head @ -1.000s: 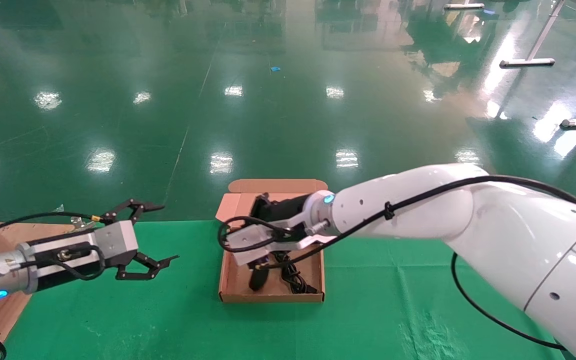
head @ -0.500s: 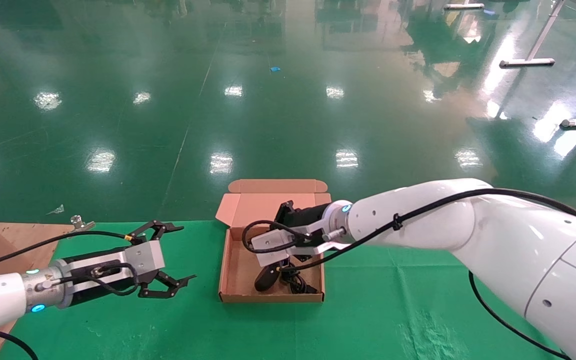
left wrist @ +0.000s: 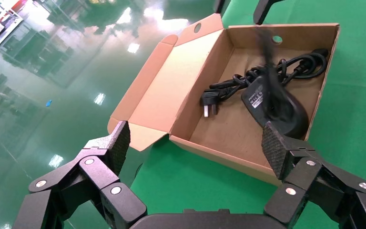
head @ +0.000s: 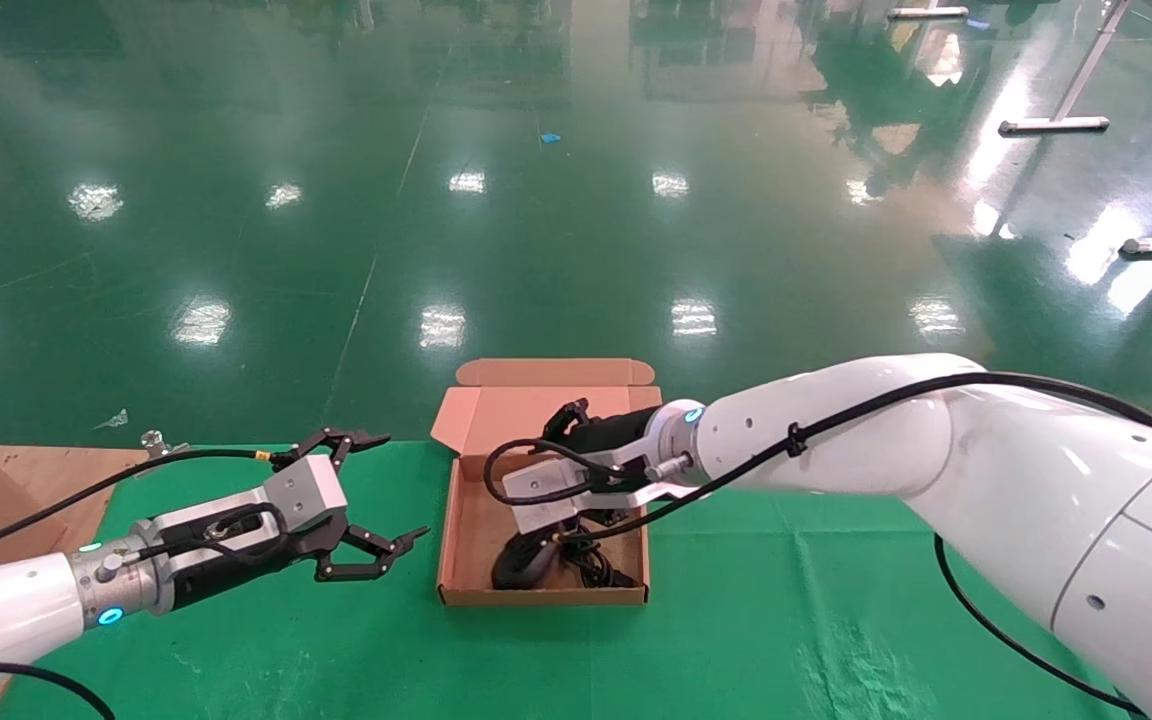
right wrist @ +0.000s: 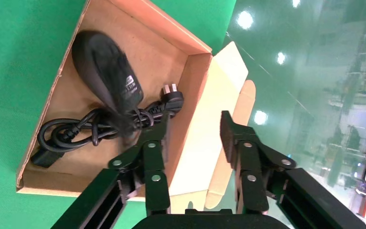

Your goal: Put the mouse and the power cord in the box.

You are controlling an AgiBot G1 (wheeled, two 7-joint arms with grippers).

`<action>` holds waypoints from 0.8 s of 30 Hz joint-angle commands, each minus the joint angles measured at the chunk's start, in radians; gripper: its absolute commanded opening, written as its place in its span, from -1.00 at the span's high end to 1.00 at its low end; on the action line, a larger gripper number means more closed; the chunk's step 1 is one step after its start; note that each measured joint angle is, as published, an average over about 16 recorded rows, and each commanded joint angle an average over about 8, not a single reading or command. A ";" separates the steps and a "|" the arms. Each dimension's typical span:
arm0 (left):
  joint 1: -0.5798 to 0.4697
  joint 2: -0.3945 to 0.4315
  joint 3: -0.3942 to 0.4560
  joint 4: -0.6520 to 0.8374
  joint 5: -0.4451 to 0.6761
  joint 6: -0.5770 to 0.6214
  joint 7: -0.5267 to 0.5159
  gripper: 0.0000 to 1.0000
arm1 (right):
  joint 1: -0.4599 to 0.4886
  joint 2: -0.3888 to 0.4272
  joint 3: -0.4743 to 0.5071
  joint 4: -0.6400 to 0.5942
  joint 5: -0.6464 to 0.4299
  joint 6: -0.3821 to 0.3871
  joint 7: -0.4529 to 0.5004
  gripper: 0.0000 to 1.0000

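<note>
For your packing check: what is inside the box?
Inside the box lie the mouse and the coiled power cord, plug included. The floor beneath them is bare cardboard.

You see two glossy white arms with black cables tied along them, silver wrist collars with small cyan lights, grey wrist blocks, and black linkage fingers with silver screws and ribbed pads.
</note>
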 commanded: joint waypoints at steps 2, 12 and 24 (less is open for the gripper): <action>-0.003 -0.007 0.001 -0.011 0.001 0.000 -0.006 -1.00 | -0.001 0.005 0.005 0.004 0.001 -0.004 0.001 -1.00; 0.039 -0.064 -0.063 -0.161 -0.021 0.074 -0.165 -1.00 | -0.100 0.111 0.180 0.085 0.105 -0.130 0.065 -1.00; 0.090 -0.139 -0.145 -0.353 -0.049 0.169 -0.367 -1.00 | -0.235 0.263 0.419 0.202 0.247 -0.303 0.152 -1.00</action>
